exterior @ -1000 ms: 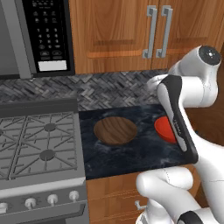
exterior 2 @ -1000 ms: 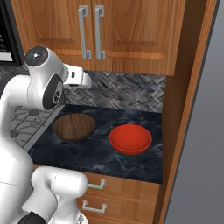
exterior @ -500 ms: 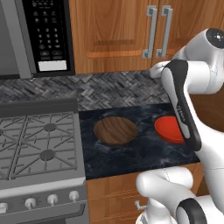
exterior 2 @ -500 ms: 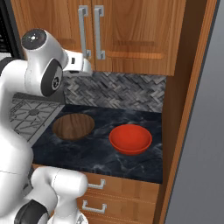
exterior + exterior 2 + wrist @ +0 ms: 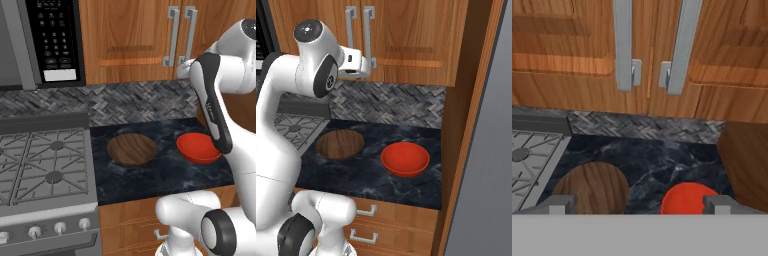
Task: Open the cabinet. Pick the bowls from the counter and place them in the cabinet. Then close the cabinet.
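At the far left of the left base view a black microwave (image 5: 52, 40) is mounted above a grey gas stove (image 5: 42, 165); to the right of the stove the dark marbled surface (image 5: 165, 175) is seen, backed by a grey herringbone wall strip (image 5: 135, 100). On the surface the brown wood-grain bowl (image 5: 132, 149) is set nearest the stove, and the glossy red bowl (image 5: 199, 147) lies further right, apart from it; both are upright and nothing is seen inside them. Above them the cabinet (image 5: 130, 40) is shut, its two doors meeting at the paired grey bar handles (image 5: 172, 36). The hand (image 5: 372, 63) is raised to the level of the lower ends of those handles and is held just in front of them; whether a handle is touched can hardly be judged from these angles. In the hand view the two fingertips (image 5: 554, 204) are spread wide apart at the bottom corners, with nothing pinched between them; beyond them the handles, the door seam and both bowls are visible. At the far right of the right base view a tall wooden side panel (image 5: 468, 125) is seen bounding the surface, and wooden drawers (image 5: 391, 222) are set beneath it.
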Robot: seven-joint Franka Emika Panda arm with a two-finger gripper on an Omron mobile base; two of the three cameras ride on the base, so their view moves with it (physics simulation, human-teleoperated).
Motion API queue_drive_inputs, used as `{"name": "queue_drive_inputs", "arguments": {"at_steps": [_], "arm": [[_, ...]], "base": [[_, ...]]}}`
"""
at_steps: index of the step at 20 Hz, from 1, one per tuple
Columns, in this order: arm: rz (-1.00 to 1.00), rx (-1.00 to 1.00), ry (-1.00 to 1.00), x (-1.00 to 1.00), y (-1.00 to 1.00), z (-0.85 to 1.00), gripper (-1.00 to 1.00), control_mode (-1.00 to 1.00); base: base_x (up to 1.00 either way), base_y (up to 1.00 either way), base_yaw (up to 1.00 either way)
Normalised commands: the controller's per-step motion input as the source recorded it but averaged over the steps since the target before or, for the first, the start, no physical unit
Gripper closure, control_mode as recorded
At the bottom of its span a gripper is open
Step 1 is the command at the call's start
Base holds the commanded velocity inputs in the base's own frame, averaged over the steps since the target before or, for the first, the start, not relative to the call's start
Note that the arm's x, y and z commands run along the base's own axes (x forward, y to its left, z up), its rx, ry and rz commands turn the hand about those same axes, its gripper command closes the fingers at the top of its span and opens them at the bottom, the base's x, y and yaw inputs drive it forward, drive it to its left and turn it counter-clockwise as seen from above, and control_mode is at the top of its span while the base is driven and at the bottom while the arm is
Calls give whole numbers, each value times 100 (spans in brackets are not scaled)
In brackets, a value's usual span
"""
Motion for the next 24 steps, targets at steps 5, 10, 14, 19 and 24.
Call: {"name": "queue_drive_inputs", "arguments": {"at_steps": [5, 10, 14, 19, 24], "arm": [[0, 0, -1, 34, -15, 18, -100, -100], [0, 0, -9, 29, -15, 23, -100, -100], [0, 0, -10, 27, -13, 27, -100, -100], [0, 0, -10, 37, -1, 20, -100, -100], [0, 0, -9, 41, -1, 16, -100, -100]], "base": [[0, 0, 0], [0, 0, 0], [0, 0, 0], [0, 0, 0], [0, 0, 0]]}}
